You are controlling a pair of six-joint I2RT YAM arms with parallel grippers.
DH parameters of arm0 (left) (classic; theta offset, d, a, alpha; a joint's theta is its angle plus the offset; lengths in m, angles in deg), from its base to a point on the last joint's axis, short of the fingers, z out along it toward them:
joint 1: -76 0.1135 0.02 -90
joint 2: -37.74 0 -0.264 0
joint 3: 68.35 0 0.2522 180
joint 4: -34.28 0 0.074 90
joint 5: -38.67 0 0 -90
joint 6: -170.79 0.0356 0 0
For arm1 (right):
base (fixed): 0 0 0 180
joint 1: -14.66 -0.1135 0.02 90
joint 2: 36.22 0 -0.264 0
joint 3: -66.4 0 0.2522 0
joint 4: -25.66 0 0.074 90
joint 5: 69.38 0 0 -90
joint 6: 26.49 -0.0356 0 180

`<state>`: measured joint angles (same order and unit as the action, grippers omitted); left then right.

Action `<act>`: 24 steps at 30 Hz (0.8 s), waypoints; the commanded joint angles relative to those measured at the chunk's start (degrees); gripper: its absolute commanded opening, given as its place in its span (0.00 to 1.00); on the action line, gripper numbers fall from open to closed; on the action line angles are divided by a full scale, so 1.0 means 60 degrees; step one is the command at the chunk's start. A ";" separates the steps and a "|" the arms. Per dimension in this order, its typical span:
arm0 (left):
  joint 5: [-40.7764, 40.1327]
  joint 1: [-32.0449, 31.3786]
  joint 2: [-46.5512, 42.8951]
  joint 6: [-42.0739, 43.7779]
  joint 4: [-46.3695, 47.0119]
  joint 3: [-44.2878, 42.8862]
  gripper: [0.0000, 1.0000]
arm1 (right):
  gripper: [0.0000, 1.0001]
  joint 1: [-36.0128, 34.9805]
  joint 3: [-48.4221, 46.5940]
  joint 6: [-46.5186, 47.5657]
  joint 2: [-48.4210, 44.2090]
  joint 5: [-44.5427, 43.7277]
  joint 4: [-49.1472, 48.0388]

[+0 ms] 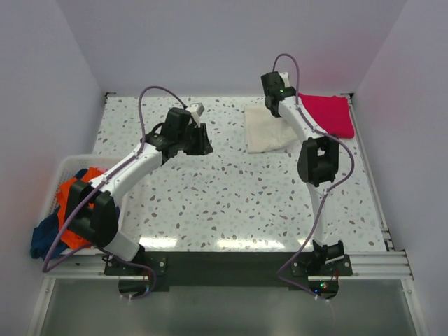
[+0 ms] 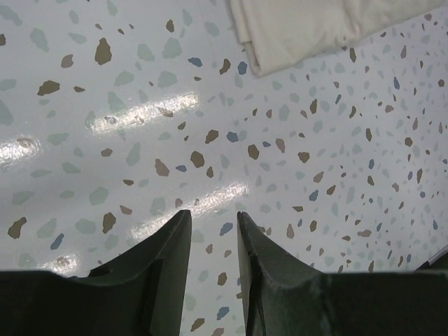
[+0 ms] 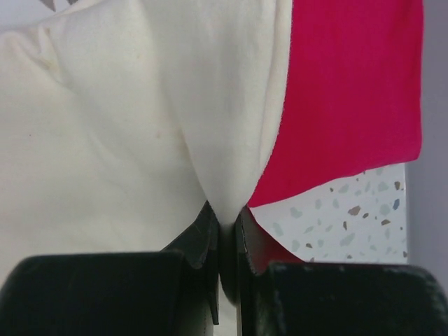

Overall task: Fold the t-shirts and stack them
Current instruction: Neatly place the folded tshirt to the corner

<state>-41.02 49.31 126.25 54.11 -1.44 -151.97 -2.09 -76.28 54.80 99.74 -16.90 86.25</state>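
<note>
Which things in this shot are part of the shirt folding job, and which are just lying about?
Part of the job:
- cream t-shirt, pinched by the right gripper
- magenta t-shirt, beside it
- orange t-shirt and dark blue t-shirt, at the basket
- left gripper, open and empty

Just lying about:
- white basket
- speckled table

Arms (image 1: 133,164) white; joints (image 1: 318,159) black, blocky; cables (image 1: 159,87) purple.
</note>
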 commanded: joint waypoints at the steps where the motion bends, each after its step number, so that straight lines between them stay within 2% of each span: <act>1: 0.0216 0.0143 -0.0381 0.0446 0.0070 0.0276 0.37 | 0.00 0.0082 -0.0748 0.1347 0.0191 -0.1392 -0.0625; 9: 0.0435 0.0538 0.0014 0.0711 -0.0003 0.0424 0.37 | 0.00 0.0316 -0.1687 0.3062 0.0807 -0.2140 -0.1974; 16: 0.0612 0.0612 0.0263 0.0725 0.0129 0.0424 0.36 | 0.00 0.0463 -0.1481 0.3106 0.0674 -0.1892 -0.2180; 19: 0.0655 0.0626 0.0351 0.0769 0.0158 0.0438 0.36 | 0.00 0.0463 -0.1701 0.3341 0.0865 -0.2258 -0.1931; 24: 0.0743 0.0641 0.0453 0.0857 0.0202 0.0482 0.36 | 0.00 0.0478 -0.0765 0.3414 0.0295 -0.1950 -0.2179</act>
<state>-37.98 52.69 128.88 57.50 -1.51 -149.24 0.71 -82.18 73.23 105.58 -26.51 76.02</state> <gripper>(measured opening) 0.361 0.067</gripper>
